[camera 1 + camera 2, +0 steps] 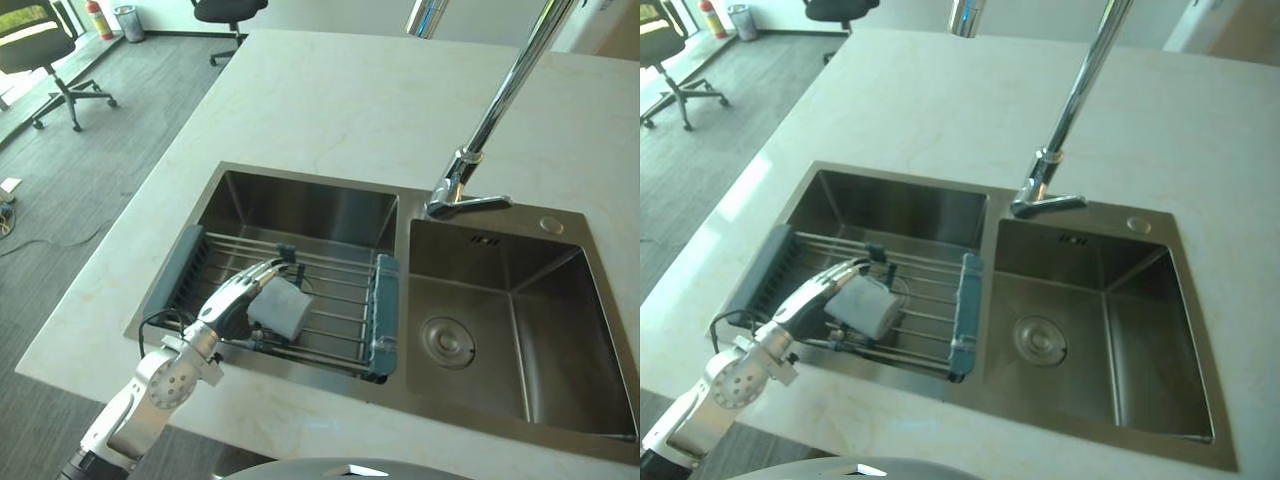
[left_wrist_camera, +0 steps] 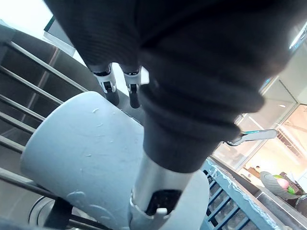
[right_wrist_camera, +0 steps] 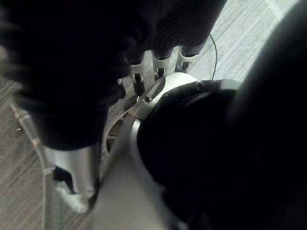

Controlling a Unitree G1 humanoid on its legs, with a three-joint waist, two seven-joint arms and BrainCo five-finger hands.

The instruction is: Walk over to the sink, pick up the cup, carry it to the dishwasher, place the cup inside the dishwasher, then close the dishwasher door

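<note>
Well, the cup (image 1: 283,308) lies on its side on the wire rack (image 1: 384,312), in the basin to the left of the tap (image 1: 468,170). The left hand (image 1: 238,292) is beside it, fingers still straight and open. I'd close them around the cup first, then lift straight up so the cup clears the rods. The right hand (image 3: 159,66) hangs idle over the floor; clenched or not, I cannot tell.

Faucet (image 1: 505,90) top cut off by upper edge, cup (image 1: 285,312) partly hidden under left hand (image 1: 232,298), chair (image 1: 35,45) cropped.
</note>
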